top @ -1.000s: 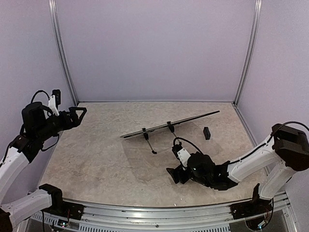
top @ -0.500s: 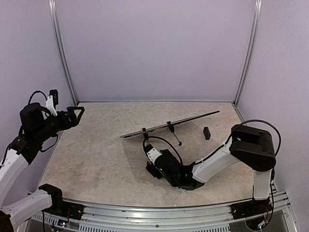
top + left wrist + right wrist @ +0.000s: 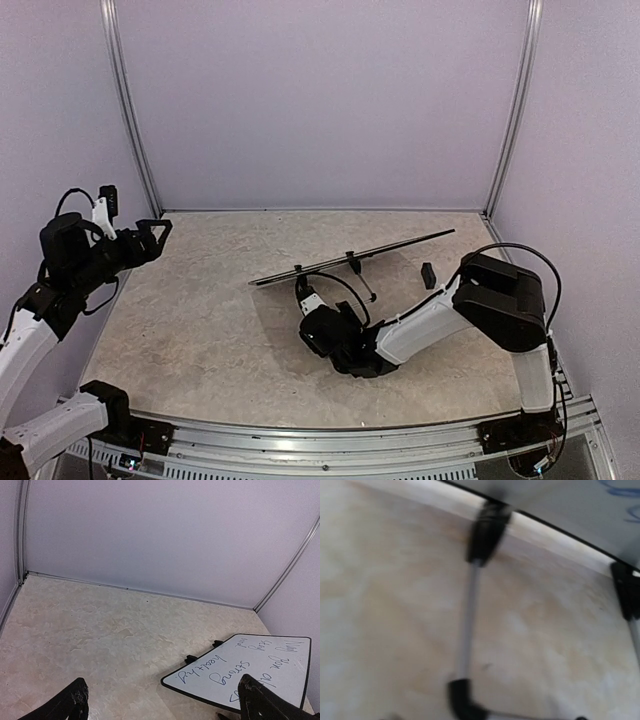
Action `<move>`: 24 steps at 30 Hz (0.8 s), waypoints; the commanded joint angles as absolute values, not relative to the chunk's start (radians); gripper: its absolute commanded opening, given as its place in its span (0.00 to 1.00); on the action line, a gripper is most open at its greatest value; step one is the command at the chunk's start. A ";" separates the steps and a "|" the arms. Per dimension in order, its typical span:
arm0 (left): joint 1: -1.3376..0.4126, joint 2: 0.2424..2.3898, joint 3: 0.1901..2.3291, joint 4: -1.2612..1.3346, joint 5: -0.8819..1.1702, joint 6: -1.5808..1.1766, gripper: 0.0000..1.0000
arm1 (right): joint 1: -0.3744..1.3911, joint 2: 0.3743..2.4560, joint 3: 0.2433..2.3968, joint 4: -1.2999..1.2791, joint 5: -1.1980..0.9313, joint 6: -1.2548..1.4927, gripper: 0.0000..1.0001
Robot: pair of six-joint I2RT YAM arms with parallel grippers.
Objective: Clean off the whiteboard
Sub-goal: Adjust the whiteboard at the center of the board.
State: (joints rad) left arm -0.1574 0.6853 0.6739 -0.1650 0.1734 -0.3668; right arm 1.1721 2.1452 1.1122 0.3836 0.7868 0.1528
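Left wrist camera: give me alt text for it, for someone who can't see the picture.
A whiteboard covered in dark handwriting sits at lower right on a beige marbled table, with pale lilac walls behind. The left gripper is open and empty, its two black fingertips showing at the bottom corners.

- White rectangular black-rimmed whiteboard (image 3: 350, 257) stands mid-surface (image 3: 200, 320), left end nearer the arms.
- Small black block (image 3: 428, 275) lies right of it, apart.
- White-and-black right arm (image 3: 420, 322) lies in front of the board, reaching left.
- Left arm's black fingers (image 3: 158, 232) are far left, well apart from the board.
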 commanded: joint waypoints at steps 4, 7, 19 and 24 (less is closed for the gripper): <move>-0.144 0.670 0.668 -0.158 0.156 -0.371 0.99 | 1.125 2.190 1.123 0.268 0.820 0.314 0.79; -0.141 0.670 0.668 -0.158 0.159 -0.371 0.99 | 1.101 2.192 1.109 0.261 0.807 0.354 0.79; -0.133 0.672 0.667 -0.155 0.165 -0.374 0.99 | 0.989 2.121 0.974 0.300 0.755 0.425 0.80; -0.133 0.673 0.666 -0.155 0.165 -0.373 0.99 | 0.967 2.091 0.925 0.307 0.749 0.459 0.80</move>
